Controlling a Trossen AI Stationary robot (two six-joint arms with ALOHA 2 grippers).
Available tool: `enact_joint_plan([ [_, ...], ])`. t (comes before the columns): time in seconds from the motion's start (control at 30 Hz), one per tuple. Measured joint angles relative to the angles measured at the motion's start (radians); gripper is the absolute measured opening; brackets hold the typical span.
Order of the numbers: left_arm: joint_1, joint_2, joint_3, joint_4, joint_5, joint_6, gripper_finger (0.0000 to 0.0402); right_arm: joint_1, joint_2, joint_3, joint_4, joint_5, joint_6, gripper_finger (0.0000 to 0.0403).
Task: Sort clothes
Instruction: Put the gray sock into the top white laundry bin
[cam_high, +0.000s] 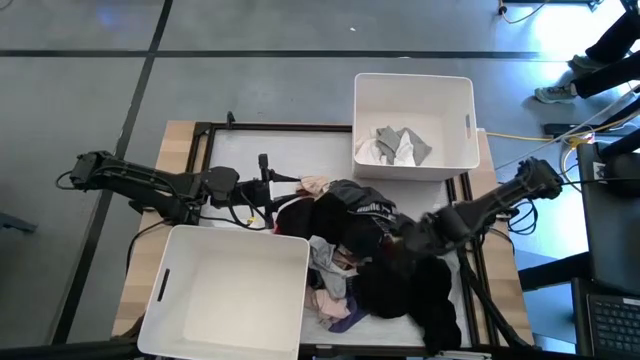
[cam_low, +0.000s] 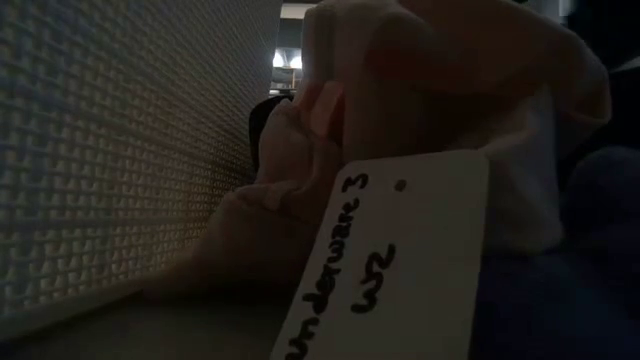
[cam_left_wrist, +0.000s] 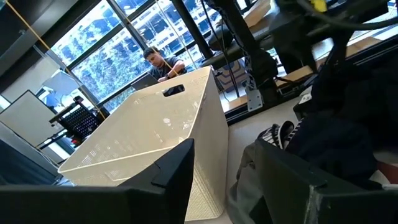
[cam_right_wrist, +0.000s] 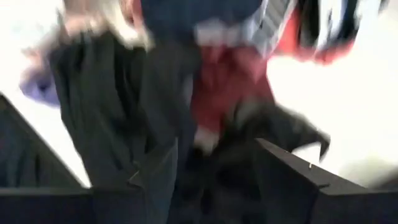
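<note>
High view: cluttered white table, grey floor.

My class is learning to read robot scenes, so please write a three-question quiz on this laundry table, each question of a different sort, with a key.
1. True or false: the bin at the table's far edge holds no clothes.
2. Which gripper is over the pile of clothes? A) left gripper B) right gripper C) neither
3. Fill in: the first word handwritten on the paper tag in the low view is ____.

Key
1. False: a few white and grey garments lie in it. The near bin is the bare one.
2. B: the right gripper is over the dark pile, fingers apart; the left gripper is beside it.
3. Underwear.
</note>
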Motion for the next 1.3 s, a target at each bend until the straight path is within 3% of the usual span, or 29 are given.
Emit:
enact_joint_plan([
  [0.27,0.0,0.0,0.0,-0.001,0.0,0.0,0.0159,0.23,0.018,-0.065,-0.03,-0.094,0.239,0.0209],
  [0.53,0.0,0.0,0.0,0.0,0.0,0.0,0.0159,0.371,0.06,-0.212,-0.019,-0.24,0.256,0.0209],
  [0.63,0.0,0.0,0.0,0.0,0.0,0.0,0.0159,0.394,0.064,-0.264,0.062,-0.259,0.227,0.0209],
  [0.73,0.0,0.0,0.0,0.0,0.0,0.0,0.0159,0.39,0.064,-0.316,0.197,-0.189,0.18,0.0209],
  [0.93,0.0,0.0,0.0,0.0,0.0,0.0,0.0159,0.299,0.071,-0.384,0.515,0.146,-0.045,0.0209],
  [1.0,0.0,0.0,0.0,0.002,0.0,0.0,0.0159,0.242,0.081,-0.388,0.604,0.21,-0.161,0.0209],
  [1.17,0.0,0.0,0.0,0.0,0.0,0.0,0.0159,0.103,0.118,-0.389,0.842,0.238,-0.429,0.0209],
  [1.3,0.0,0.0,0.0,0.0,0.0,0.0,0.0159,0.025,0.134,-0.385,0.945,0.203,-0.502,0.0209],
])
